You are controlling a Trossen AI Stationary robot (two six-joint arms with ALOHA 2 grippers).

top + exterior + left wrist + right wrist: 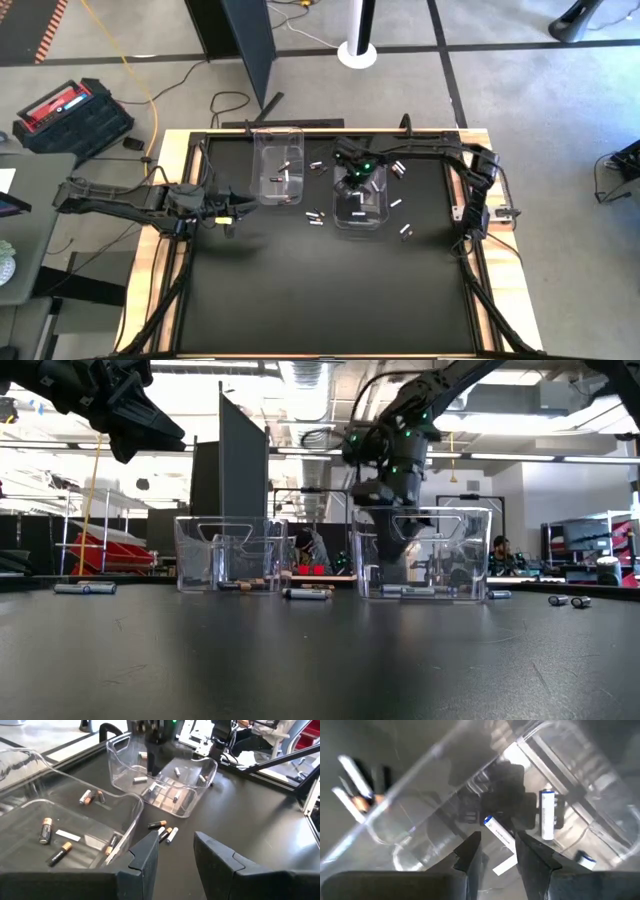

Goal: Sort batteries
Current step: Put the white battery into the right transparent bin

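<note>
Two clear bins stand on the black table. The left bin (278, 165) holds dark, copper-ended batteries (45, 830). The right bin (358, 205) holds white batteries (547, 814). My right gripper (497, 851) hangs open over the right bin, pointing steeply down; a white battery (499, 834) lies on the bin floor below its fingertips, apart from them. My left gripper (175, 851) waits open and empty above the table, left of the left bin (232, 212). Loose batteries (315, 216) lie on the table between the bins.
More loose batteries lie right of the right bin (398, 170), (406, 232). The near half of the table (320, 300) is bare black mat. Wooden edges (165, 140) frame the table.
</note>
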